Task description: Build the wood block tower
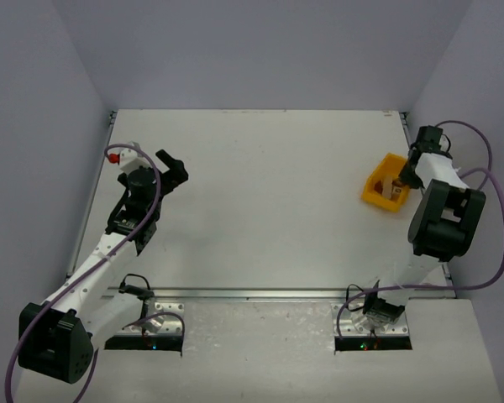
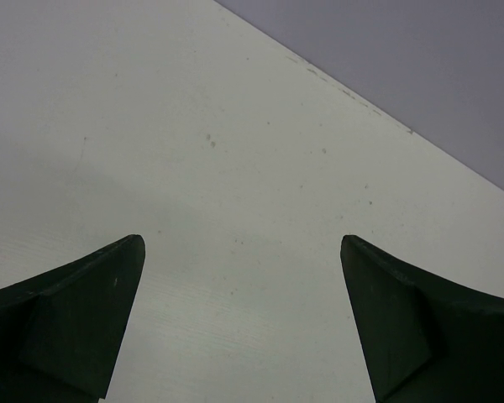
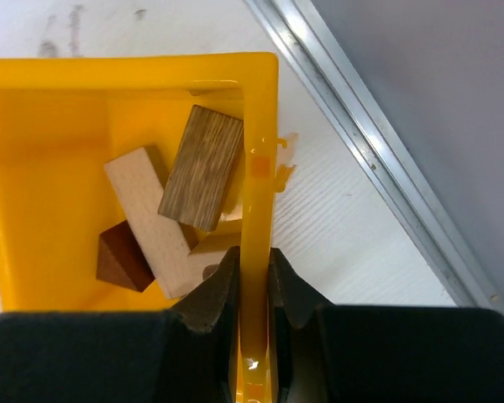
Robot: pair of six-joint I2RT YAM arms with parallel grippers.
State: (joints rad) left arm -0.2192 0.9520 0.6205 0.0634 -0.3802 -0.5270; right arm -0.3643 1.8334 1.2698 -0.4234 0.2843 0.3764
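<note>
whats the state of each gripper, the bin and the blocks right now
left gripper: open, empty, over bare table
right gripper: shut on the bin's side wall
yellow bin: upright, held by one wall
dark block: in the bin, lying beside the pale block
pale block: in the bin, lying flat
red-brown wedge: in the bin, unstacked

yellow bin, pale-tan plank, streaky dark-brown block, reddish-brown wedge, white table.
</note>
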